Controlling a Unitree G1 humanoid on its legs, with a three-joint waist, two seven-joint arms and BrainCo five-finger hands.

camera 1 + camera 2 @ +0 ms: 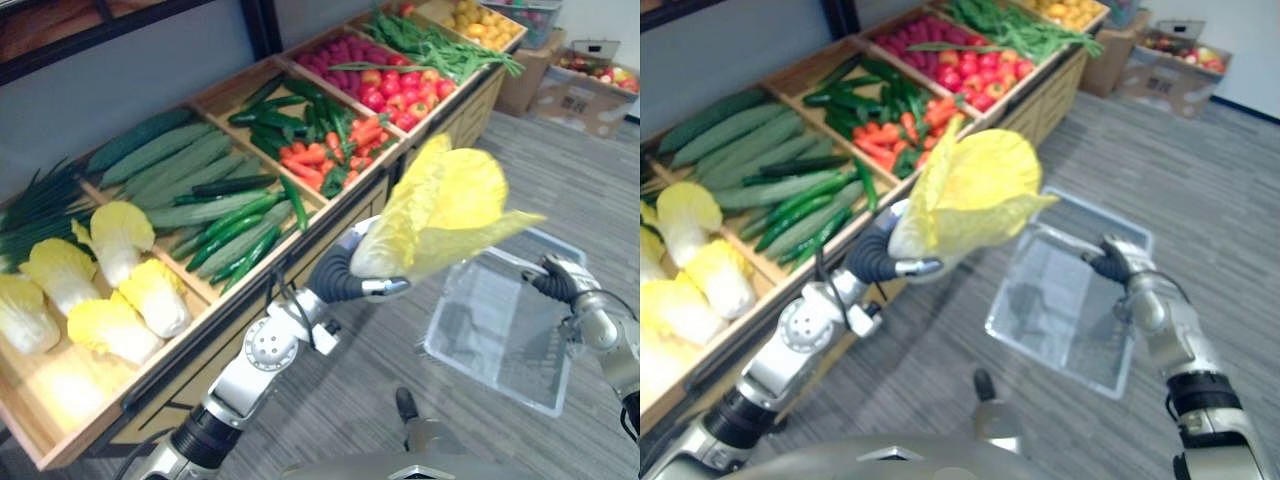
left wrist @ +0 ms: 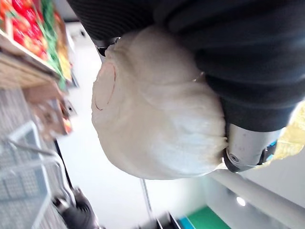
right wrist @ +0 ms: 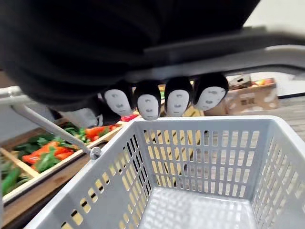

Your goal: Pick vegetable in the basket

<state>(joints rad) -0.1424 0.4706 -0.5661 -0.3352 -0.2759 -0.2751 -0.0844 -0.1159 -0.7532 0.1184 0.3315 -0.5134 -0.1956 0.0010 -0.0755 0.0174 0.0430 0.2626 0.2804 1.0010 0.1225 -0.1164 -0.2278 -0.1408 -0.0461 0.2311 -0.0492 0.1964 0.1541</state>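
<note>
My left hand (image 1: 345, 270) is shut on a napa cabbage (image 1: 440, 210) with a white base and yellow leaves, held up in the air between the vegetable stand and the basket. The left wrist view has its pale stem end (image 2: 152, 114) pressed against the palm. A clear grey plastic basket (image 1: 505, 325) hangs to the right, lower than the cabbage. My right hand (image 1: 560, 280) is shut on the basket's handle; in the right wrist view the fingertips (image 3: 164, 100) curl over the bar above the slotted basket wall (image 3: 200, 152).
The wooden stand (image 1: 200, 330) on the left holds more napa cabbages (image 1: 100, 290), cucumbers (image 1: 190, 170), carrots (image 1: 335, 150), red fruit (image 1: 395, 90) and green beans (image 1: 440, 45). Cardboard boxes (image 1: 585, 85) of produce sit at the far right on the grey floor.
</note>
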